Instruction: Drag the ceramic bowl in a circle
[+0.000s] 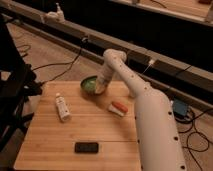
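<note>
Two closed fingers (100, 89) touch the right rim of the ceramic bowl (88, 83).

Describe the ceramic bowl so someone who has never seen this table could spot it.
Start at the wooden table and look to its far edge. The ceramic bowl sits there with the end effector at its rim. It is the only round green thing; the white bottle lies nearer.

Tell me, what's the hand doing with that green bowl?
Hand shut, down at the rim of the round green glazed ceramic bowl. Bowl near wooden table's far edge. Small orange-and-white block nearby, not touching.
</note>
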You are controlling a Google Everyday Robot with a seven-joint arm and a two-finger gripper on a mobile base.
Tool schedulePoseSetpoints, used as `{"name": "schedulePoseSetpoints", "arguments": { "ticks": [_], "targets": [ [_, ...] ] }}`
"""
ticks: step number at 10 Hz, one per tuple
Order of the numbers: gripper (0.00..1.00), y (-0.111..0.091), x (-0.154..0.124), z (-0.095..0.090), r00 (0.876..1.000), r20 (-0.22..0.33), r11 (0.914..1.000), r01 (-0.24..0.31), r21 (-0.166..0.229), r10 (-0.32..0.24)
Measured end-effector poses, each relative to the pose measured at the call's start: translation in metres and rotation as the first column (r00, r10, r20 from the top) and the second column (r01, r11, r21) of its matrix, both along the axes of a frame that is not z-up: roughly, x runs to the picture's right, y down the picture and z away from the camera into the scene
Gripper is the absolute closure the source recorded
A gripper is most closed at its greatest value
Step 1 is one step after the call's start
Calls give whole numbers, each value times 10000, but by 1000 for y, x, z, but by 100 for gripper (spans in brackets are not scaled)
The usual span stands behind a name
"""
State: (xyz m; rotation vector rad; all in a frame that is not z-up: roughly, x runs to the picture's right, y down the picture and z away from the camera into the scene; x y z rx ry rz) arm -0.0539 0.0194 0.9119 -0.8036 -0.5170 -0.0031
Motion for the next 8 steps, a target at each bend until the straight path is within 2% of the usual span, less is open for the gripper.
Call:
{"name": "schedulePoseSetpoints", "arguments": {
  "ticks": [2,4,5,8],
  "targets": [
    [100,15,-24,-17,9965,815,9996,193,-226,-174],
    [100,33,-20,-30,9935,1066,9984,452,-350,-412],
    [100,41,-9,-34,9944,958,9979,495,-428,-452],
    [100,53,41,-40,9998,6,9975,219,-668,-219]
  ]
}}
